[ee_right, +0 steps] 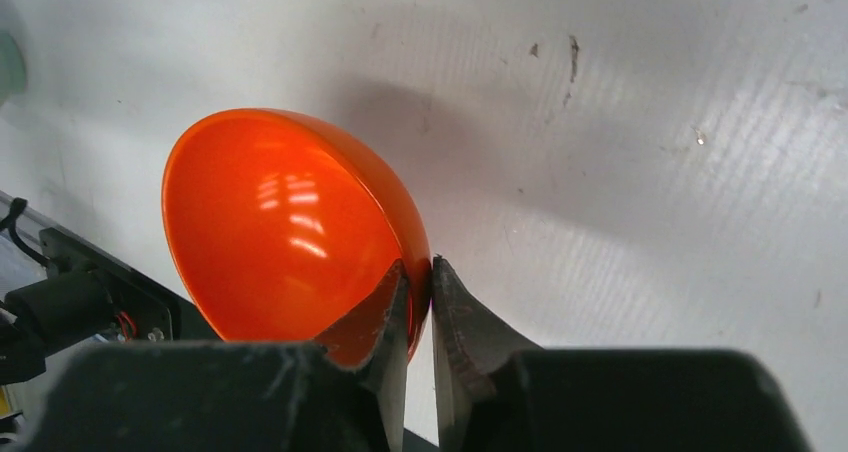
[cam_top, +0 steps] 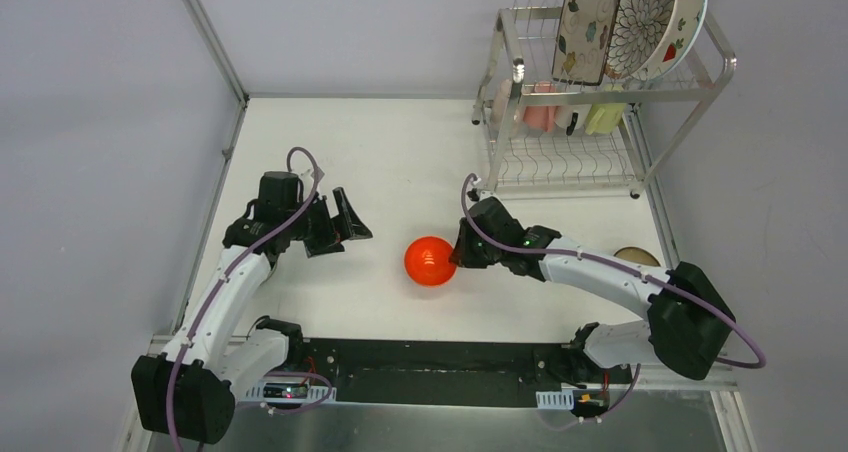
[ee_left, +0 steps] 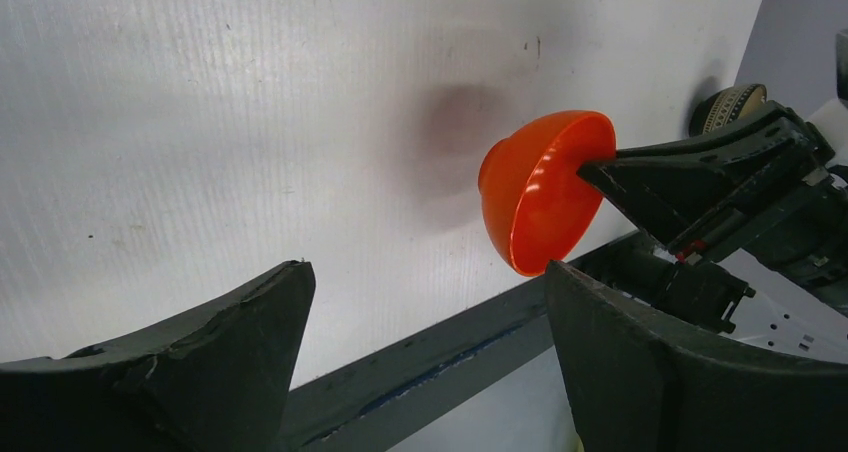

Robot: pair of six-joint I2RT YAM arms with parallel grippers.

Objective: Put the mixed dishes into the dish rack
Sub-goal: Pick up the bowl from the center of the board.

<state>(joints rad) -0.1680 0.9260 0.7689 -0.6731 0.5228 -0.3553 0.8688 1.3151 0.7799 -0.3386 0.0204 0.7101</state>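
The right end effector is clamped on the rim of the red-orange bowl, one finger inside and one outside, and the bowl sits tilted over the middle of the worktop. The left end effector hangs to the bowl's left, jaws spread wide and holding nothing. At the far right corner, the dish rack carries two plates upright on its upper shelf.
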